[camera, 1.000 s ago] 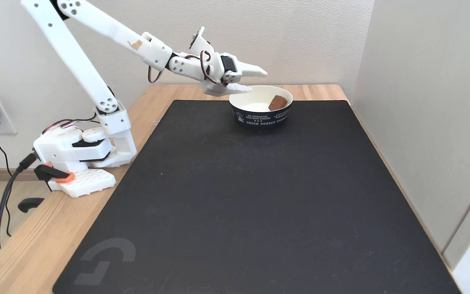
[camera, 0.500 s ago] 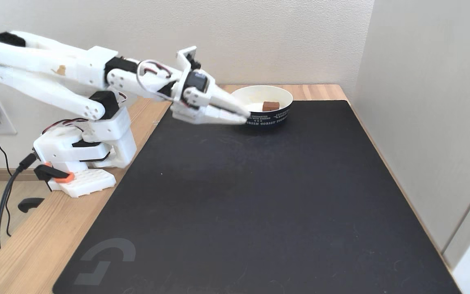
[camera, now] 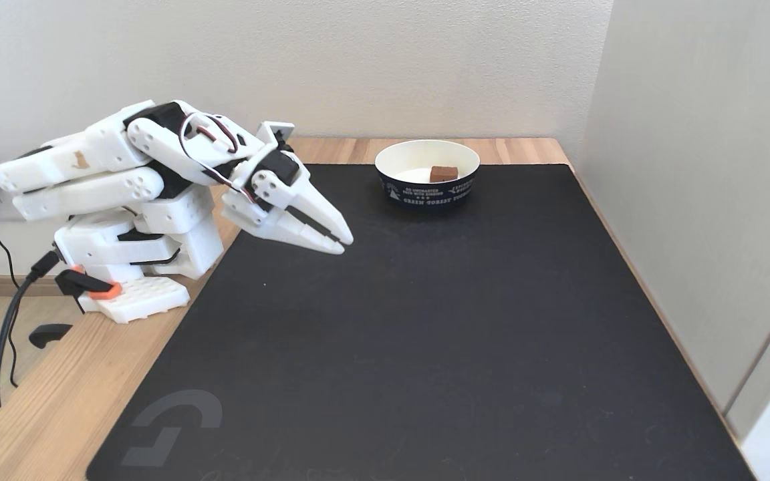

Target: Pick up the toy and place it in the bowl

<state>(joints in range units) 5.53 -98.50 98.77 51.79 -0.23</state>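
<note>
In the fixed view, the white plastic two-finger pincer (camera: 343, 242) hangs low over the black rectangular mat (camera: 425, 334) on the light wooden table (camera: 37, 414), its jaws drawn together and grasping nothing. Well apart from the pincer, up and to its right, stands the round paper bowl (camera: 427, 190), white inside and dark navy outside with white print. The small reddish-brown block toy (camera: 443, 174) lies inside that bowl, on its white floor. The folded white arm (camera: 104, 174) sits behind the pincer, to its left.

The bowl (camera: 427, 190) reads "GREEN FOREST"; the lines above are too small.
</note>
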